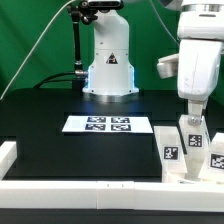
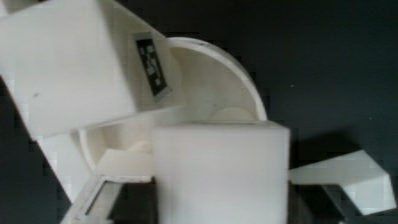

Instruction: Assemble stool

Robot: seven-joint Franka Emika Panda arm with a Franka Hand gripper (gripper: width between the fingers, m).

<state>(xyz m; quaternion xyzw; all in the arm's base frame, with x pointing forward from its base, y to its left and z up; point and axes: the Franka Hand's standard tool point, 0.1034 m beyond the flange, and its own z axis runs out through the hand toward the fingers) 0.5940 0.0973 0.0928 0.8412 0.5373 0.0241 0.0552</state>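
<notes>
In the exterior view my gripper point(image 1: 190, 122) reaches down at the right, over a cluster of white tagged stool parts in the table's front right corner. It is shut on an upright white stool leg point(image 1: 194, 142). The wrist view shows that leg point(image 2: 217, 170) as a plain white block filling the gap between my fingers point(image 2: 338, 172). Just beyond it lies the round seat point(image 2: 228, 85), with its curved rim showing. A second leg point(image 2: 80, 70) with a black-and-white tag leans across the seat. Two more tagged parts point(image 1: 170, 152) point(image 1: 216, 157) flank the held leg.
The marker board point(image 1: 108, 124) lies flat on the black table in front of the robot base point(image 1: 108, 60). Long white border rails run along the front edge point(image 1: 90, 190) and the exterior view's left edge point(image 1: 8, 152).
</notes>
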